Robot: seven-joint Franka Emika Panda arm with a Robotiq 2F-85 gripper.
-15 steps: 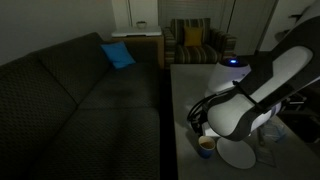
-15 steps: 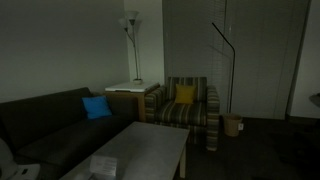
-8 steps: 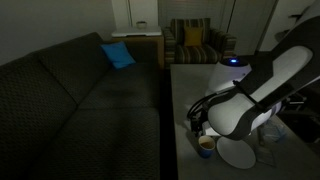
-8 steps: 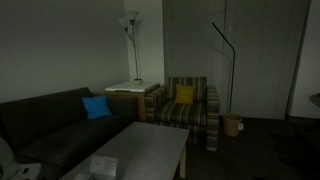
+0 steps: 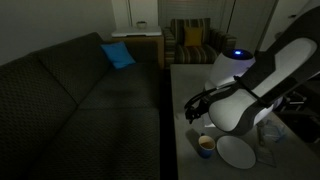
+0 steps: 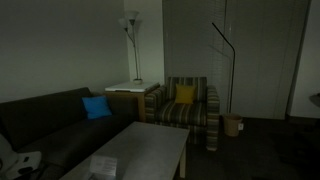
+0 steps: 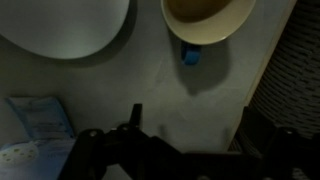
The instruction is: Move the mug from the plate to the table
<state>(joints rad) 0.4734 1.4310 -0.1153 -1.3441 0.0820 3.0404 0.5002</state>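
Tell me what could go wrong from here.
The mug stands on the table close to the edge by the sofa, so a nudge might push it off. The open gripper hangs nearby above the table; a careless swing could catch the mug or the plate beside it.

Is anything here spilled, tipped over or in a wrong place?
Nothing stands out. The mug stands upright on the table, beside the plate and apart from it. No spill shows, though the pictures are dark.
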